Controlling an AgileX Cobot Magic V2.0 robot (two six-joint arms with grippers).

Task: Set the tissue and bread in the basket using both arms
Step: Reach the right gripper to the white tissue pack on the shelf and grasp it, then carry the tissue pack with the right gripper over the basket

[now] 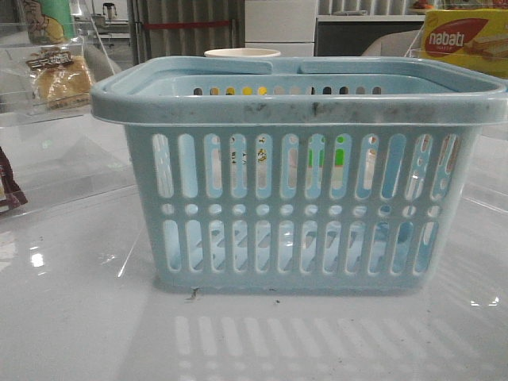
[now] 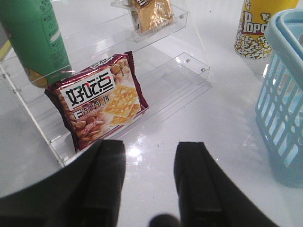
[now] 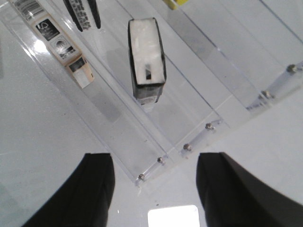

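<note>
The pale blue basket [image 1: 302, 171] stands in the middle of the front view and at the edge of the left wrist view [image 2: 284, 94]. The bread [image 1: 59, 79], golden in a clear wrapper, lies on a clear shelf at the back left; it also shows in the left wrist view [image 2: 151, 14]. The tissue [image 3: 147, 52], a dark block with a white face, stands on a clear stepped shelf [image 3: 199, 94]. My left gripper [image 2: 149, 179] is open and empty above the table, before the lower shelf. My right gripper [image 3: 156, 189] is open and empty, short of the shelf's corner. Neither gripper shows in the front view.
A dark red-brown cracker packet [image 2: 102, 106] and a green can [image 2: 35, 38] stand on the left clear shelf [image 2: 189, 66]. A popcorn cup [image 2: 255, 28] stands behind the basket. A yellow nabati box [image 1: 464, 40] is back right. A beige labelled box [image 3: 61, 45] lies beside the tissue.
</note>
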